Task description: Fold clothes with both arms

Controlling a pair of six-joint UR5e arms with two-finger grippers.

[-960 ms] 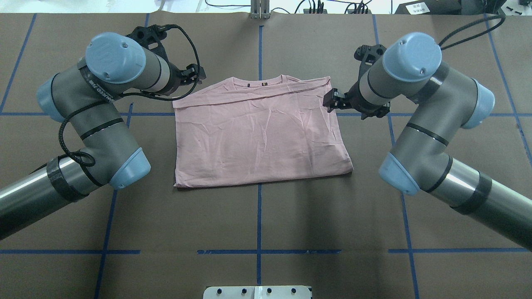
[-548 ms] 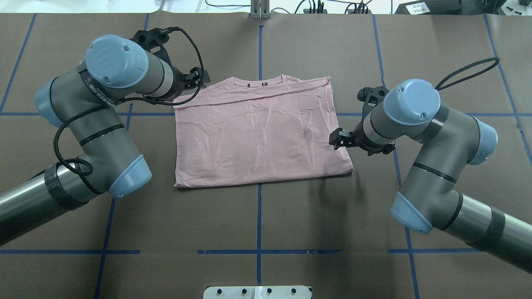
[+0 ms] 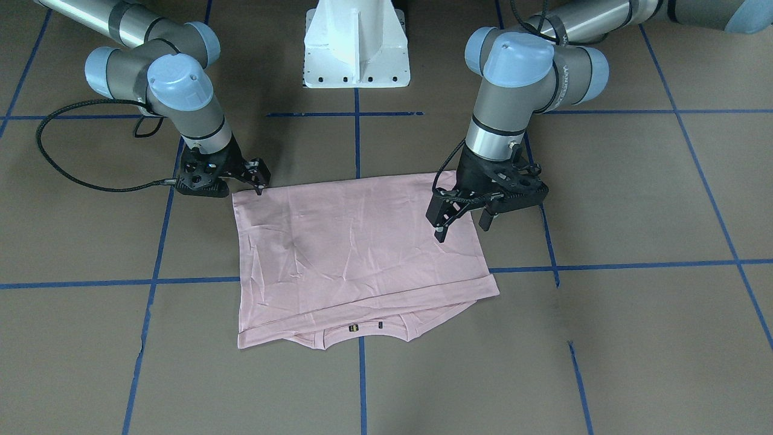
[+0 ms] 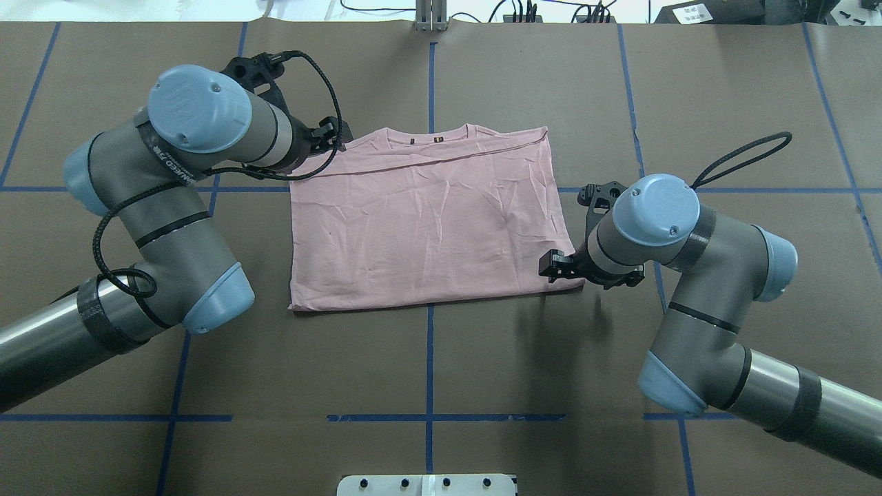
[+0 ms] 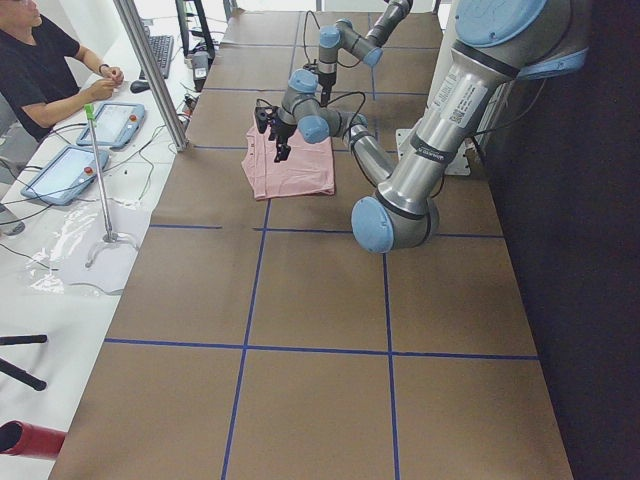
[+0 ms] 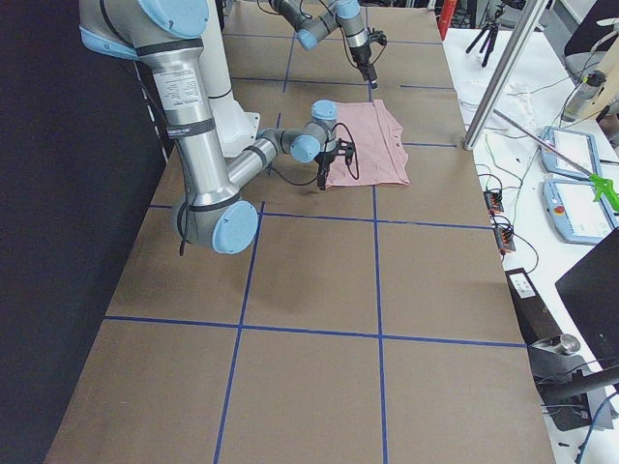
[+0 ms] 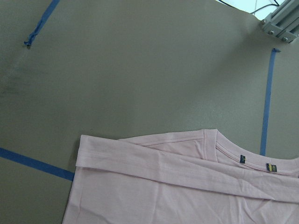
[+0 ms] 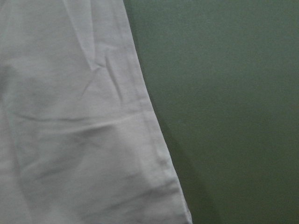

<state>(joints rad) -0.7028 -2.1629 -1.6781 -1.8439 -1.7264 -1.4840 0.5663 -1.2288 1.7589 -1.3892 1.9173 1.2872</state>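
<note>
The clothes, one pale pink T-shirt [image 4: 427, 220], lie folded flat with the plain back up and the collar at the far side. My left gripper [image 4: 335, 138] hangs open above the shirt's far-left corner; in the front-facing view its fingers [image 3: 462, 228] stand wide apart with nothing between them. My right gripper [image 4: 549, 267] is low at the shirt's near-right corner and looks open and empty [image 3: 258, 181]. The left wrist view shows the far-left corner and collar [image 7: 187, 186] from above. The right wrist view shows the shirt's side edge [image 8: 70, 116] up close.
The brown table [image 4: 427, 358] carries a grid of blue tape lines. The white pedestal base [image 3: 356, 42] stands at the robot's side. Beyond the far edge are a metal post [image 5: 150, 70], tablets and a seated person [image 5: 50, 70].
My right gripper has moved from the shirt's far-right corner along its right edge to the near-right corner. The left arm has shifted only slightly. The shirt has not moved.
</note>
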